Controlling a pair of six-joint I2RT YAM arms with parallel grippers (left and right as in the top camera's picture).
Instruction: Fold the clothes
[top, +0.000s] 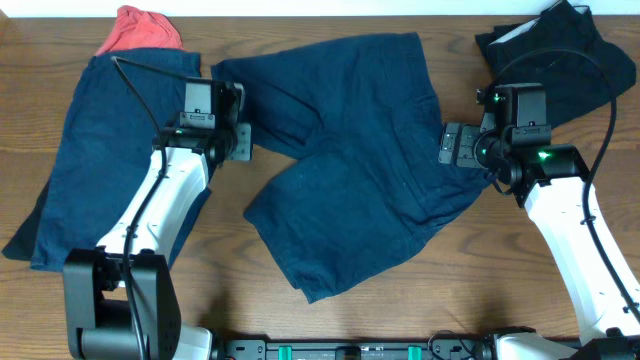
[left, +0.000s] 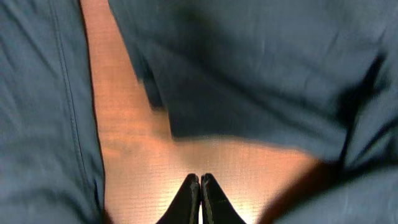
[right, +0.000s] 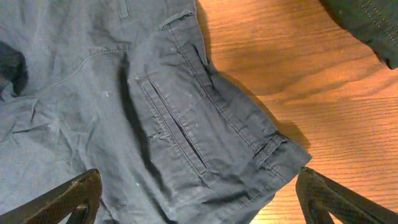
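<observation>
Navy cotton shorts (top: 350, 160) lie spread and creased at the middle of the table (top: 300, 25). We see their waistband at the right side, under the right tool (top: 455, 145). A second navy pair (top: 100, 170) lies flat at the left edge, and a red cloth (top: 140, 30) touches its far end. A black garment (top: 560, 45) lies bunched at the far right corner, apart from the shorts.

We find the left tool (left: 200, 186) clenched, its fingers pressed together with nothing between them. It sits over the strip of bare wood between the two navy pairs.

We find the right tool released, with its fingers (right: 68, 199) spread wide and gripping nothing. In the right wrist view it is above the waistband corner, where a belt loop (right: 273, 149) and a welt pocket (right: 171, 124) show. We cannot tell whether the fingers touch the cloth.
</observation>
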